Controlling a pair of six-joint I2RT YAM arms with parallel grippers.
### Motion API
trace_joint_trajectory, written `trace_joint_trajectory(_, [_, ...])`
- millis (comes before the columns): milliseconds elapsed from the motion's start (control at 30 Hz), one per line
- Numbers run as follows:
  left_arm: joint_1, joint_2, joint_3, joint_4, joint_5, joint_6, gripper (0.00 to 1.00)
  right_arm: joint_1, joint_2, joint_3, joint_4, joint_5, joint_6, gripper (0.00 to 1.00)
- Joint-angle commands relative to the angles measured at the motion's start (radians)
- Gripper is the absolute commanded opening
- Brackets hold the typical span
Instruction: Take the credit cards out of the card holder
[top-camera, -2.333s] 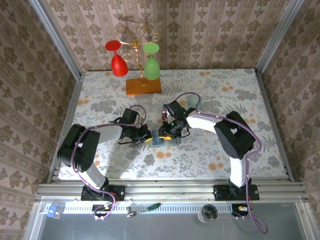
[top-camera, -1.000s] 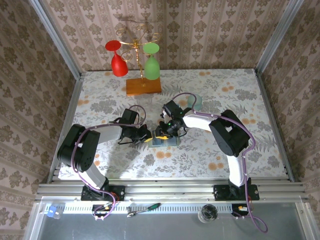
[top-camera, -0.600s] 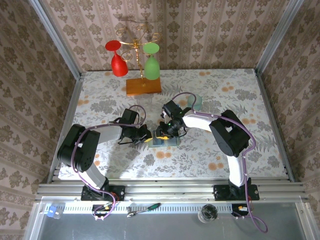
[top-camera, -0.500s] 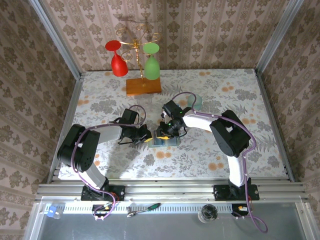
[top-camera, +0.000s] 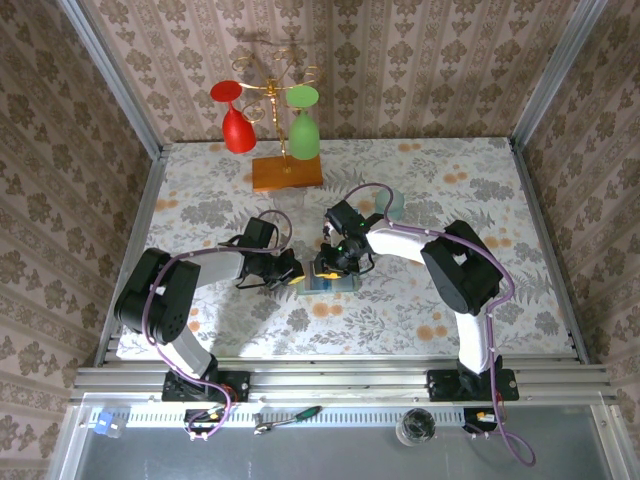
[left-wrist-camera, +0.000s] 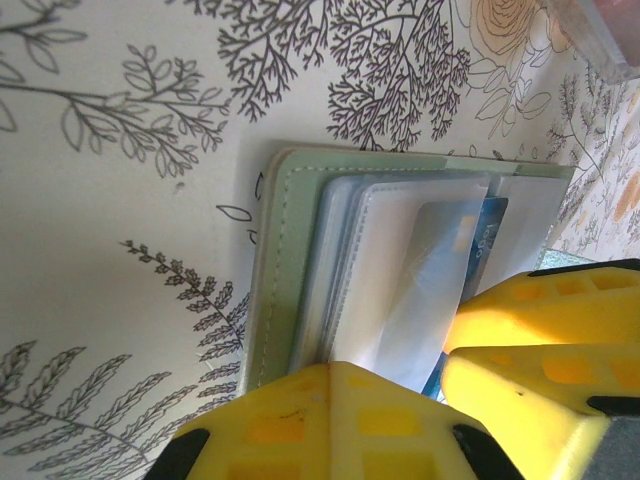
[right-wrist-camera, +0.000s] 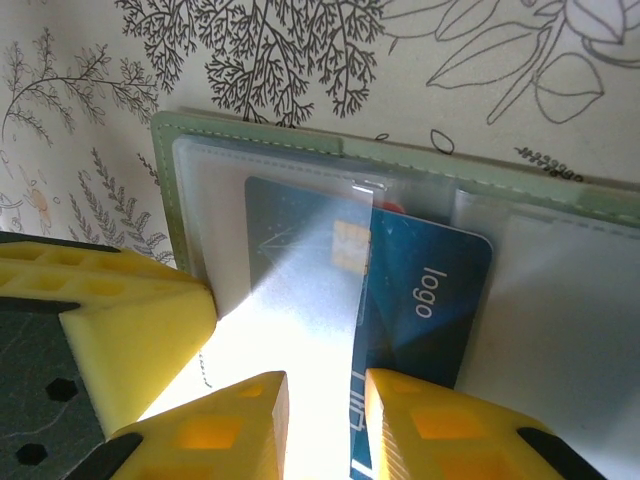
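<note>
Right pincer (right-wrist-camera: 325, 420), floral table (top-camera: 450, 190), wallpapered walls (top-camera: 420, 60)

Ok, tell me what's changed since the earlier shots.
The right gripper shifted slightly left over the holder, its elbow swinging in, then stopped. Nothing was visibly grabbed or released. The left gripper, shut at the holder's left edge, and the holder stayed put.

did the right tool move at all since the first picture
Yes. Judged against the fixed wooden slab, the right tool has shifted slightly left over the card holder, toward the left tool.
</note>
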Motion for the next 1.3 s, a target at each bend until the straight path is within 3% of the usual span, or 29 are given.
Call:
trace_joint_trajectory(0, [0.006,-0.024,0.012,-0.055,-0.014,0.017,0.0,0.004,-0.041,0.012,-0.037,0.024,-0.019,0.27])
trace_joint_trajectory(667, [-0.05,0.007,0.116,-0.124,-0.016,0.049,0.0,-0.034,-0.121,-0.075,0.015,0.023,0.006,0.27])
trace_joint_trajectory(1267, [-0.055,0.051,0.117,-0.144,-0.02,0.056,0.0,-0.045,-0.097,-0.126,0.071,-0.009,0.032,0.3])
